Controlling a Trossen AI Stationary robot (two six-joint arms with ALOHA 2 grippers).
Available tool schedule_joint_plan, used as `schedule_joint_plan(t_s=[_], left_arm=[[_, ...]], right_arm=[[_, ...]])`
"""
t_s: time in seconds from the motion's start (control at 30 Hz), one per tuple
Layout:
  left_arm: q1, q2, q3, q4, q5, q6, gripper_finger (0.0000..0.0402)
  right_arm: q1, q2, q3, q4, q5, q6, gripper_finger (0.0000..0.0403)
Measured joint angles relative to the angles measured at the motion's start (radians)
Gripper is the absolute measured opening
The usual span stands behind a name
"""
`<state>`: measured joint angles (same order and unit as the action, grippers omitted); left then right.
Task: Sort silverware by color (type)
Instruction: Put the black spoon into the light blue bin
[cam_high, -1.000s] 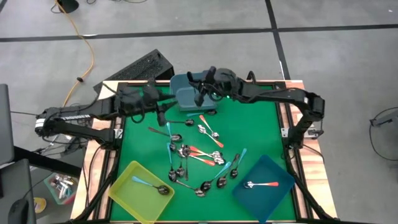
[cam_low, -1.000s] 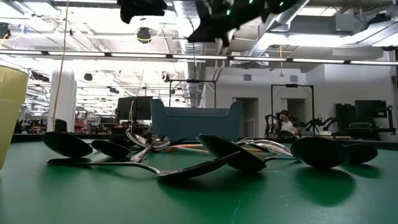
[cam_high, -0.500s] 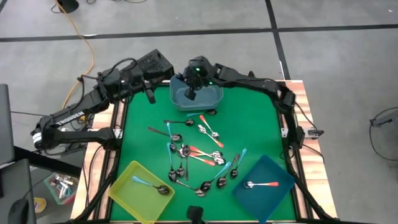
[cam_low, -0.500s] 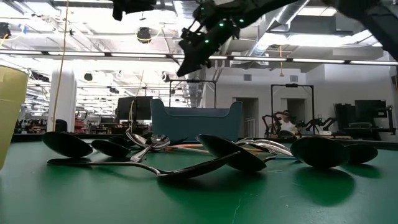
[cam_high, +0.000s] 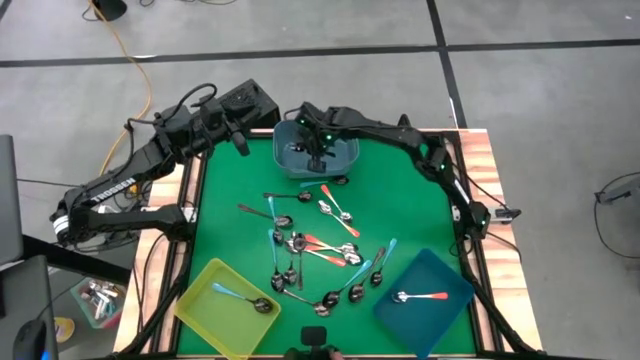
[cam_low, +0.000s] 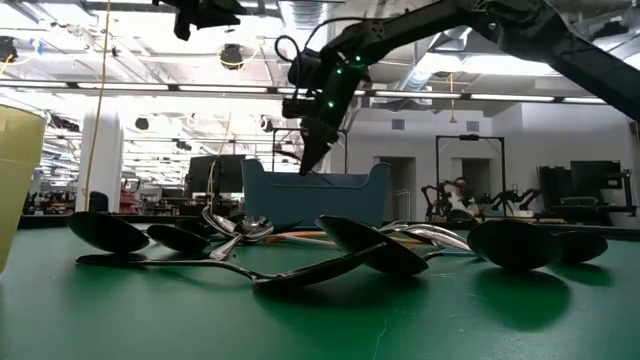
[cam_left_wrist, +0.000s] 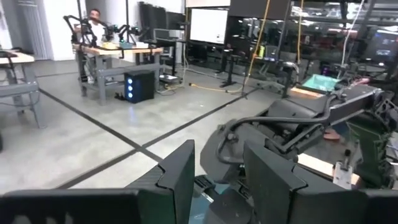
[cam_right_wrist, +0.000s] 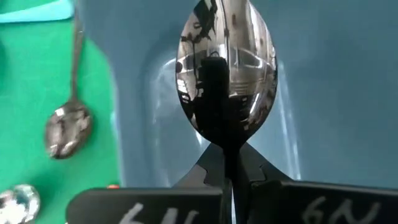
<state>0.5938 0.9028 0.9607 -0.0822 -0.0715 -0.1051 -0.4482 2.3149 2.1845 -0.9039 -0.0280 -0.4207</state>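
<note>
My right hand (cam_high: 318, 157) hangs over the grey-blue bin (cam_high: 340, 160) at the far edge of the green desk (cam_high: 420, 210), fingers pinched together on the handle of a dark metal spoon (cam_right_wrist: 227, 74). In my right wrist view the spoon's shiny bowl stands straight out from the fingertips, with the bin's blue floor behind it. From the low view, the hand points down toward the bin's rim (cam_low: 315, 178) and its tip is just above that rim.

My left hand (cam_high: 238, 140) waits off the far-left corner of the desk, raised, fingers (cam_left_wrist: 180, 177) apart with nothing between them.

The rest of the silverware lies loose in the middle of the desk: a cluster of spoons (cam_high: 315, 255) with teal, orange-red and dark handles, overlapping one another. A few lie nearer the grey-blue bin, among them an orange-red-handled spoon (cam_high: 330, 196) just beside it. The yellow bin (cam_high: 200, 310) at the near-left corner holds one teal-handled spoon (cam_high: 245, 298). The dark blue bin (cam_high: 440, 270) at the near-right corner holds one orange-red-handled spoon (cam_high: 420, 297).

A person (cam_left_wrist: 93, 22) sits at a bench far off in the room, seen past my left fingers.
</note>
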Motion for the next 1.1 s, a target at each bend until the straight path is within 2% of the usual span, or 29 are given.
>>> schedule_joint_plan(t_s=[0.17,0.57,1.1], left_arm=[[0.0,0.0,0.0,0.016,-0.026,-0.001,0.0121],[0.0,0.0,0.0,0.03,-0.05,0.025,0.0121],[0.005,0.0,0.0,0.028,-0.072,0.033,0.0121]], right_arm=[[-0.026,-0.001,-0.017,-0.018,-0.001,-0.002,0.0015],[-0.046,-0.002,-0.144,0.089,-0.043,0.0,0.0016],[-0.061,0.045,-0.144,0.096,-0.109,-0.005,0.0019]])
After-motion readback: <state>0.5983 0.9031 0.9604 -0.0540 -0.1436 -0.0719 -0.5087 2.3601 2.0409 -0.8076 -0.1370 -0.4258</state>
